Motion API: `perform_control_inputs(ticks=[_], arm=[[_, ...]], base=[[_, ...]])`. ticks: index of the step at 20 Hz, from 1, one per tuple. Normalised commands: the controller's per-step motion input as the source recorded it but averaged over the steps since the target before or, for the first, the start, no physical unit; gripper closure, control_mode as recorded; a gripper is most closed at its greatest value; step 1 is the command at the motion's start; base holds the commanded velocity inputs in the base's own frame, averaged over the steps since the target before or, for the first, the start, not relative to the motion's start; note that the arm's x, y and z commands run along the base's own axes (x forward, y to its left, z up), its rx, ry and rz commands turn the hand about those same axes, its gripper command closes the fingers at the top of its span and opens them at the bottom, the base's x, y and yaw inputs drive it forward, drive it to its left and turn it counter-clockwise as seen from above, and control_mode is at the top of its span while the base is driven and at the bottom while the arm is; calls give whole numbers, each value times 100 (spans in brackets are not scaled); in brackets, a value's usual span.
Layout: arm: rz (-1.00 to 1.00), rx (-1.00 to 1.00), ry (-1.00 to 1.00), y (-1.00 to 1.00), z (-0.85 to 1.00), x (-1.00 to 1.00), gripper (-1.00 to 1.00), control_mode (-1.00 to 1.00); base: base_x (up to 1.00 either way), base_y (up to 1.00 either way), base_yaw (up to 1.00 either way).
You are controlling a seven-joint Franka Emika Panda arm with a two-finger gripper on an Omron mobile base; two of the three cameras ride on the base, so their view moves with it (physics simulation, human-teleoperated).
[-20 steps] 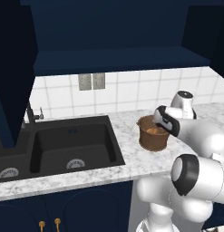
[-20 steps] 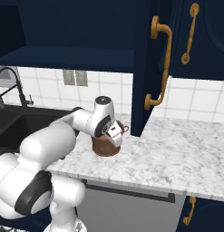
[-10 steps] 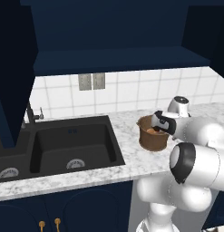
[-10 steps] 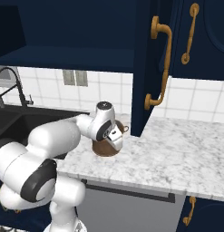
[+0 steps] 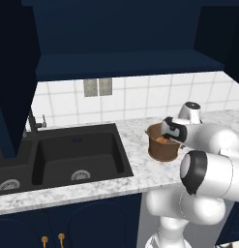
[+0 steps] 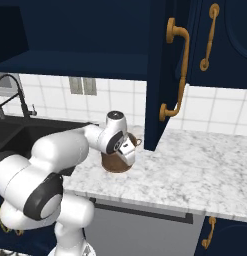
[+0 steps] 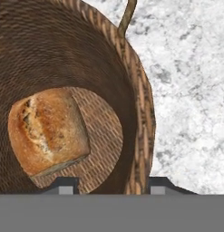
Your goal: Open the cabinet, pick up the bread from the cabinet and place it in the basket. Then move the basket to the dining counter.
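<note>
From the left base view, the basket (image 5: 163, 143) stands on the marble worktop (image 5: 140, 172) just right of the black sink (image 5: 58, 155), and the hand (image 5: 170, 131) hangs at the basket's right rim, tilted down into its mouth; a slip of orange-tan bread (image 5: 161, 140) shows inside. From the right base view, the basket (image 6: 115, 162) sits on the worktop (image 6: 195, 170) just left of the open cabinet (image 6: 165, 75) door with its long brass handle (image 6: 176, 70), and the hand (image 6: 127, 150) covers the basket's top. In the hand view, the bread (image 7: 47, 131) lies on the basket's woven floor, left of the 2 fingertips (image 7: 63, 186), which straddle the basket wall (image 7: 140, 136), 1 inside and 1 outside over the marble; whether they pinch the rim I cannot tell.
</note>
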Motion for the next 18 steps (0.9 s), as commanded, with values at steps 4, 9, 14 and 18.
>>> perform_control_inputs(ticks=[4, 9, 14, 18], arm=[[-2, 0, 3, 19, -1, 0, 100, -100], [-6, 5, 0, 34, 60, -26, 100, -100], [-1, 2, -11, 19, 100, -81, 100, -100], [-1, 0, -5, 12, 96, -100, 100, -100]], base=[[0, 0, 0], [0, 0, 0], [0, 0, 0], [0, 0, 0]])
